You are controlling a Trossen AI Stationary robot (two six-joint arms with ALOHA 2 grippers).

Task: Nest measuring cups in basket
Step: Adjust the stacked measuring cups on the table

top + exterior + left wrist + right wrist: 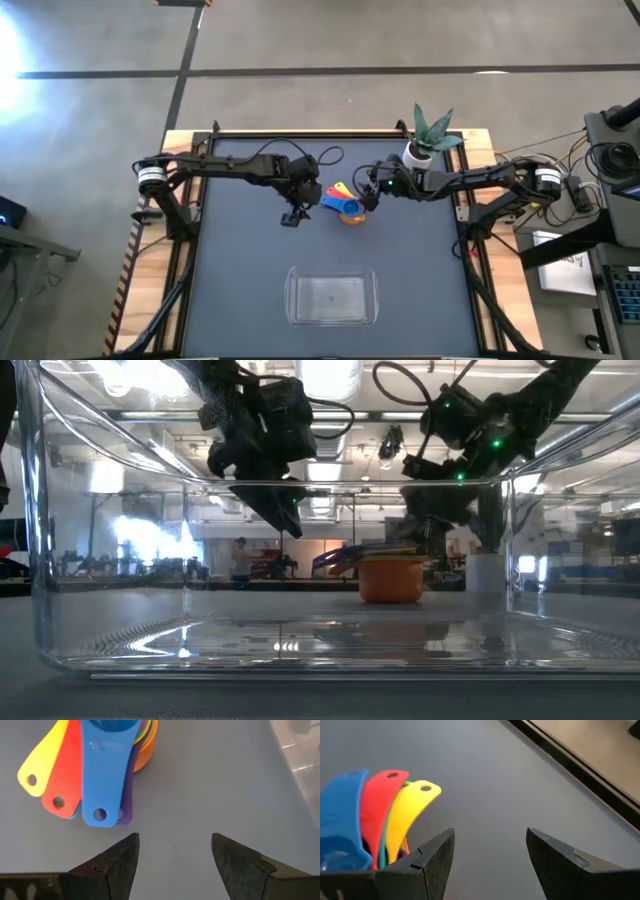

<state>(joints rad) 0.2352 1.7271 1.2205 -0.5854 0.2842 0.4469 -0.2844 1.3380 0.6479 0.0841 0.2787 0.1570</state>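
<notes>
— Cups [346, 206]? Where are they?
— Stacked mid-table, orange at the bottom, handles fanned out — well apart from the basket [331, 297] at the near edge.
— And the grippers?
— Left gripper [292, 217] hangs just left of the stack, fingers spread, holding nothing. Right gripper [368, 197] sits just right of it — also spread, empty.
</notes>
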